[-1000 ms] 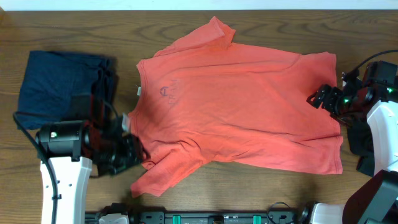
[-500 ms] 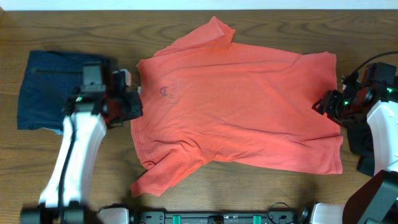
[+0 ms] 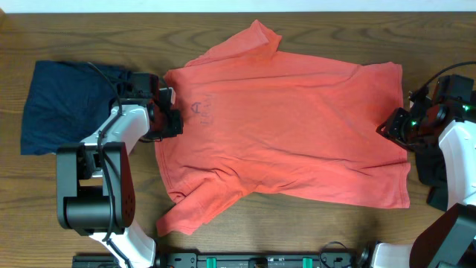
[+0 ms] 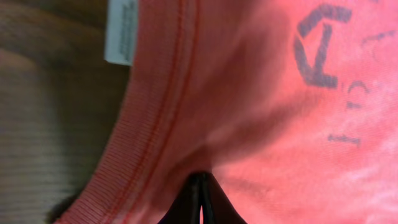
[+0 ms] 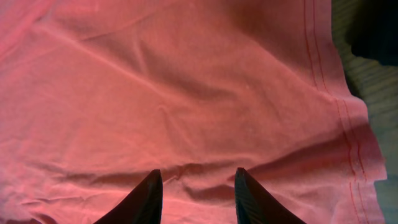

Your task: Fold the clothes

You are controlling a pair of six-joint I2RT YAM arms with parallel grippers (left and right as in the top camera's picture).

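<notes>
The coral-red T-shirt (image 3: 290, 126) lies spread flat across the table, collar to the left and hem to the right. Faint lettering (image 3: 198, 109) shows just inside the collar. My left gripper (image 3: 172, 123) sits at the collar's near side. In the left wrist view this gripper (image 4: 200, 186) is shut, with a pinch of red fabric beside the ribbed collar (image 4: 143, 137) between its tips. My right gripper (image 3: 390, 126) hovers over the hem end. In the right wrist view that gripper (image 5: 198, 186) has its fingers apart over wrinkled cloth. A navy garment (image 3: 63, 104) lies folded at the far left.
A white neck label (image 4: 118, 31) sticks out at the collar's edge. The stitched hem (image 5: 348, 124) runs down the right side of the right wrist view, with bare wood beyond it. The arm bases stand along the near table edge.
My left arm swung up from the shirt's near sleeve to the collar and its jaws shut there. The right gripper stayed at the hem while its fingers narrowed.
</notes>
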